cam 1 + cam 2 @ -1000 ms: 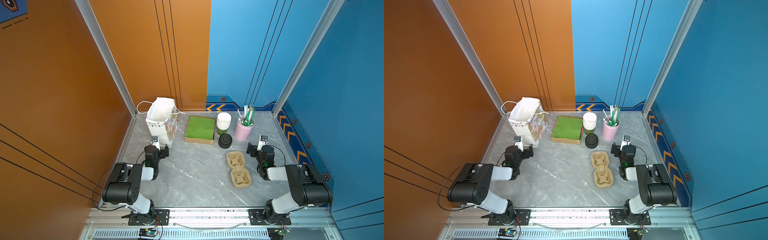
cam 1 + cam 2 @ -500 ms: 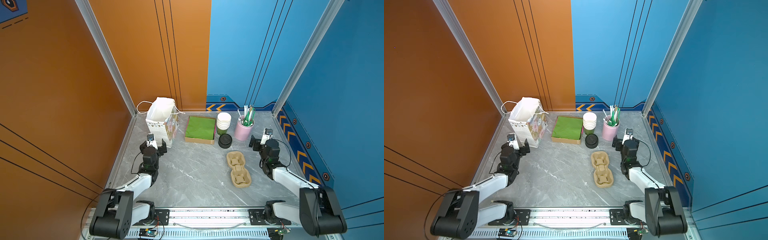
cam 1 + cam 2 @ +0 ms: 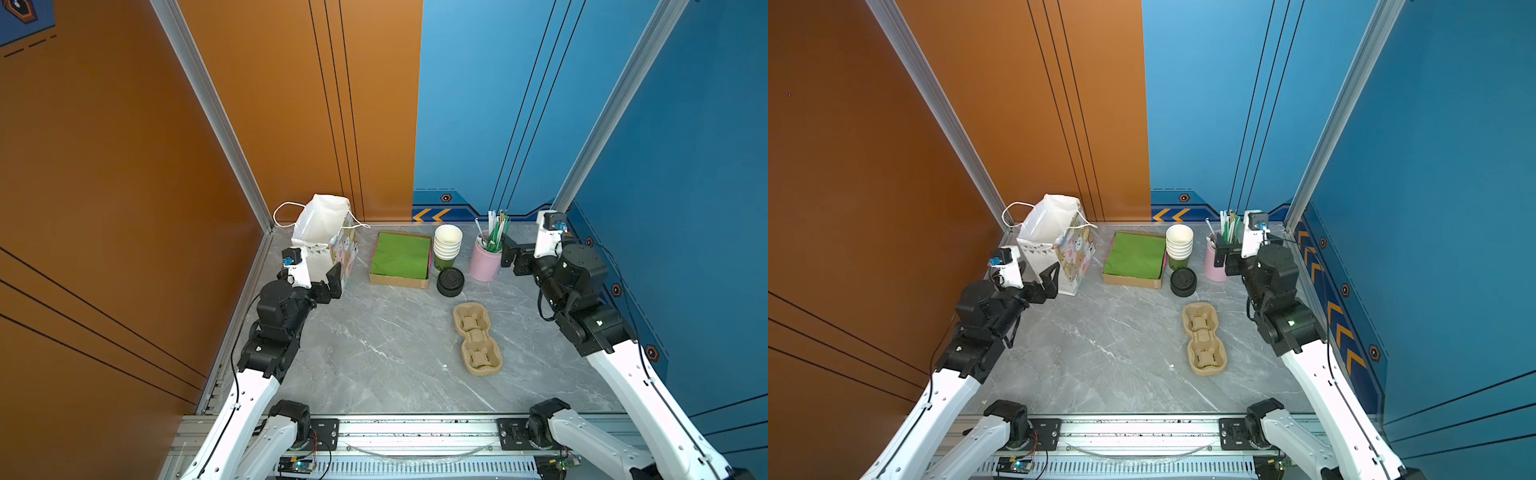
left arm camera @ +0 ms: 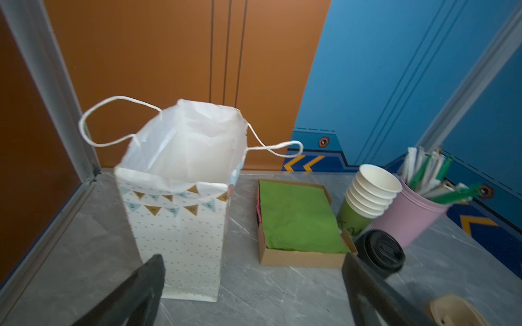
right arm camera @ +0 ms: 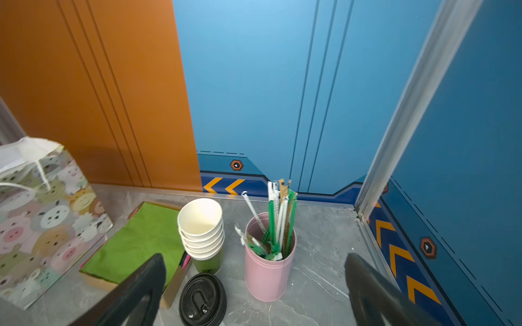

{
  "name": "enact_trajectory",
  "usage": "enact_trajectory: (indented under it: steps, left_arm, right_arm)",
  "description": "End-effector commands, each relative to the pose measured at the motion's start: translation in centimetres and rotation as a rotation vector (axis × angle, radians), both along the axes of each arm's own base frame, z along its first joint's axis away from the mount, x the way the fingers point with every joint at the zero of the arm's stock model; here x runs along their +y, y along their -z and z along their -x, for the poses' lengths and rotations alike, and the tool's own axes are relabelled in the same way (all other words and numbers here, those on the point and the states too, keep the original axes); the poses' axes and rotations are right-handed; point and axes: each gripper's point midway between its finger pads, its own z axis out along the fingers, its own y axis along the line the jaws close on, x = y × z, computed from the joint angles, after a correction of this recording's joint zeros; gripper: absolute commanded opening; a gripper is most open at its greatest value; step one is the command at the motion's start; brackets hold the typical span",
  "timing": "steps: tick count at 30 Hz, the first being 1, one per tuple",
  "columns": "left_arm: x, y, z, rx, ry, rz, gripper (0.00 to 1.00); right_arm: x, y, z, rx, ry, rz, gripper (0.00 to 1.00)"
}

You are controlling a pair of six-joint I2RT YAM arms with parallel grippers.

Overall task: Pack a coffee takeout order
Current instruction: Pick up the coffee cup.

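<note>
Both were released, empty: left pincer (image 3: 328, 284), right pincer (image 3: 512, 257). Round pink tin of straws (image 3: 484, 264) stood just ahead of right; reaching beyond for stacked white paper cups (image 3: 448, 245) risked toppling it.

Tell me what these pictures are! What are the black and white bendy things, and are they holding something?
They are two robot arms, each ending in a two-fingered pincher. Two pictures come from a camera high above. The other two come from little cameras on the arms' wrists, looking out past the dark fingers. On the grey table are a paper bag, a box of green napkins, a stack of paper cups, a black lid, a pink tin of straws and a cup carrier. The left gripper and the right gripper are both open and hold nothing.
</note>
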Motion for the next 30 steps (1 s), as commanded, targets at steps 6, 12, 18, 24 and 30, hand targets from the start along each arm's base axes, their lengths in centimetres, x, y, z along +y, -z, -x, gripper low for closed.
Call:
enact_trajectory:
  steps: [6, 12, 18, 24, 30]
  left_arm:
    - [-6.9, 5.5, 4.8, 0.225, 0.415, -0.159, 0.98]
    - [-7.0, 6.8, 5.1, 0.237, 0.397, -0.209, 0.98]
    - [-6.4, 6.9, 5.3, 0.231, 0.366, -0.213, 0.98]
    - [-6.3, 7.4, 5.4, 0.246, 0.359, -0.209, 0.98]
    - [-6.3, 7.5, 5.4, 0.252, 0.359, -0.207, 0.99]
  right_arm:
    - [9.2, 8.2, -3.1, 0.438, -0.226, 0.352, 1.0]
    - [11.7, 12.2, -7.9, 0.6, -0.222, 0.449, 0.9]
    - [11.8, 15.9, -12.0, 0.708, -0.175, 0.517, 0.78]
    - [11.8, 18.7, -14.9, 0.744, -0.16, 0.517, 0.59]
    - [11.6, 20.3, -16.6, 0.756, -0.154, 0.514, 0.46]
